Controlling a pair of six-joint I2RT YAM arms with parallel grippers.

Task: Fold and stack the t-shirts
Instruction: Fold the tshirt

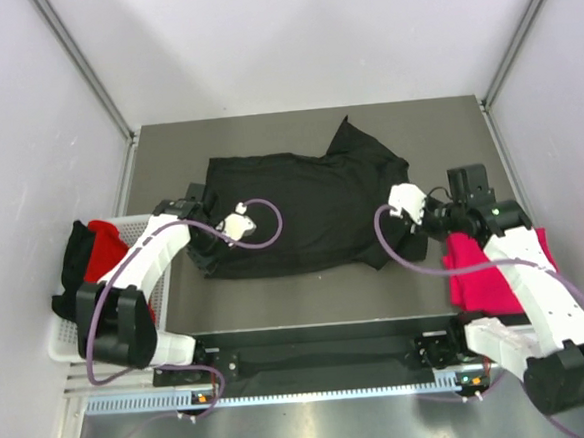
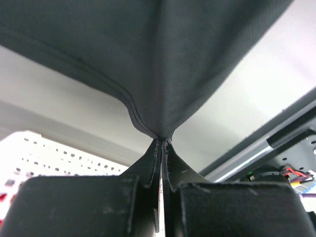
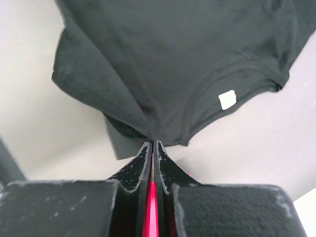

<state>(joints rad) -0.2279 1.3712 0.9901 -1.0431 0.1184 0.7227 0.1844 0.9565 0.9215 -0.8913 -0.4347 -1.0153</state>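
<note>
A black t-shirt (image 1: 301, 208) lies spread across the middle of the table, collar to the right. My left gripper (image 1: 231, 229) is shut on the shirt's left hem, which the left wrist view shows pinched at the fingertips (image 2: 162, 140) with the cloth (image 2: 163, 59) pulled taut. My right gripper (image 1: 390, 210) is shut on the shirt's shoulder beside the collar, seen at the fingertips (image 3: 152, 143) in the right wrist view. The collar's small white tag (image 3: 227, 99) shows there. A pink-magenta t-shirt (image 1: 481, 266) lies under my right arm at the table's right edge.
A white perforated plastic basket (image 1: 65, 340) stands off the table's left side, holding a red shirt (image 1: 104, 250) and a black one (image 1: 74, 259). The basket also shows in the left wrist view (image 2: 44, 153). White walls enclose the table on three sides.
</note>
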